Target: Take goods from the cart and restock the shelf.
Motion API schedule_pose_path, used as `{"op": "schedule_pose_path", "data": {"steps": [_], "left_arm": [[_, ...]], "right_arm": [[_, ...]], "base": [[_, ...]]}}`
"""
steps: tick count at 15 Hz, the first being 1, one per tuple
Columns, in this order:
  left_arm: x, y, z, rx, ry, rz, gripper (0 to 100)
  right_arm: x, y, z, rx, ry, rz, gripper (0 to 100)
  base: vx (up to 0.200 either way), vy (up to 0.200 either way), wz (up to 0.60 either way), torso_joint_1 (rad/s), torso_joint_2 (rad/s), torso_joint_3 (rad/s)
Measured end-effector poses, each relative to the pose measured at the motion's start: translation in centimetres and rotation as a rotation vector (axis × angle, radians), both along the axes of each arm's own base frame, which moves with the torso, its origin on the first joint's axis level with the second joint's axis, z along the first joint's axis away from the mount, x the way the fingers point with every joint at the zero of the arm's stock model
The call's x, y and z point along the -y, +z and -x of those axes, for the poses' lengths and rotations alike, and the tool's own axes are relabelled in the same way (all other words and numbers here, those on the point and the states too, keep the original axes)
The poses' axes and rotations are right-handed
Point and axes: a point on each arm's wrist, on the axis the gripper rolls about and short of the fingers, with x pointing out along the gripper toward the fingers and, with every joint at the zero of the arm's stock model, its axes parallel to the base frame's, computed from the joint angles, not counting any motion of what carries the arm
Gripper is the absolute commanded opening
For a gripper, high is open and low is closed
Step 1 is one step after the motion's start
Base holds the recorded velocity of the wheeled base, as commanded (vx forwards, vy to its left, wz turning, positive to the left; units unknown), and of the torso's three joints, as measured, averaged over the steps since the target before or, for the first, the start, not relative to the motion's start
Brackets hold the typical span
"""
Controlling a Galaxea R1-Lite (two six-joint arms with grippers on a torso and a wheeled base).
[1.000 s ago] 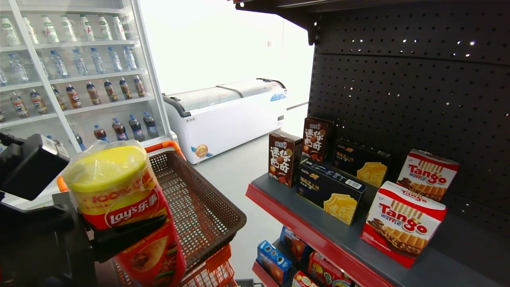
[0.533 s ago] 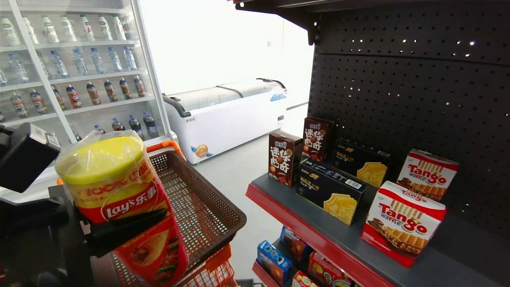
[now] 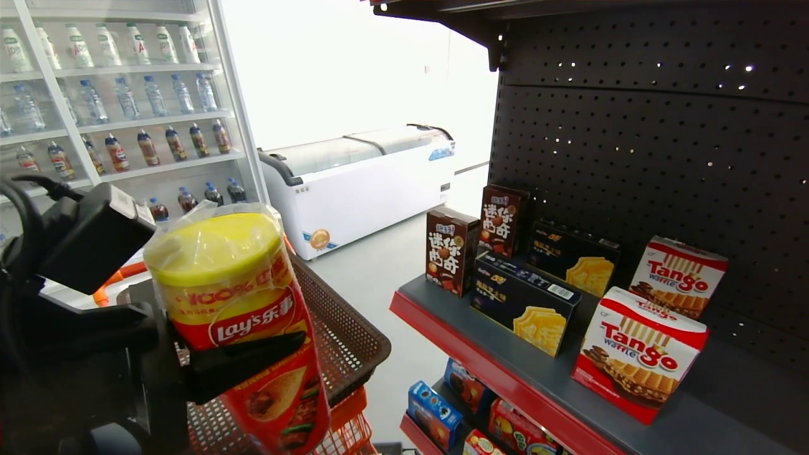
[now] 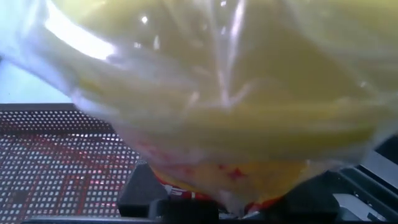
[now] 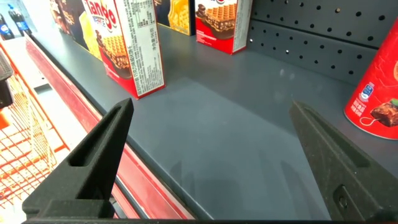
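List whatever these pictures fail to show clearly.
Chip can base: head view, cut off by the bottom edge.
Cart basket contents: head view, the can blocks most of the inside.
Can's label: left wrist view, its plastic wrap blurs against the lens.
Red tub: right wrist view, cut by the picture's edge.
Lower-shelf packs: head view, partly tucked under the upper shelf.

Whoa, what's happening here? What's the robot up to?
The robot is restocking a shop shelf. Its left hand grips a tall chips can, wrapped in clear plastic, above the brown cart basket. The can has not reached the shelf yet, where boxes of wafers already stand. Its right hand hangs open over a bare part of that shelf.
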Motion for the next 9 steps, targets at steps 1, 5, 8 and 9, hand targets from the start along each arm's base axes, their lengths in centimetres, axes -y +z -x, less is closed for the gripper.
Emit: {"op": "schedule_pose_path", "data": {"steps": [1,5,8,9], "left_arm": [[0.16,-0.07,-0.21,-0.006,-0.002,-0.003,0],[0.65,0.28,-0.97,-0.003,-0.004,-0.002,0],[0.99,0.63,-0.98,0.002,-0.020,0.001,0],[1.10,0.83,-0.99,0.007,-0.025,0.004,0]], "right_arm": [[0.00,0.00,0.00,0.000,0.001,0.000,100],[0.00,0.00,0.00,0.000,0.000,0.000,100],[0.00,0.00,0.00,0.000,0.000,0.000,100],[0.00,0.00,0.00,0.000,0.000,0.000,100]], "base": [[0.000,0.000,-0.60,-0.007,0.00,0.007],[0.000,0.000,-0.60,0.006,0.00,0.005],[0.000,0.000,-0.60,0.004,0.00,0.002],[0.000,0.000,-0.60,0.002,0.00,0.007]]}}
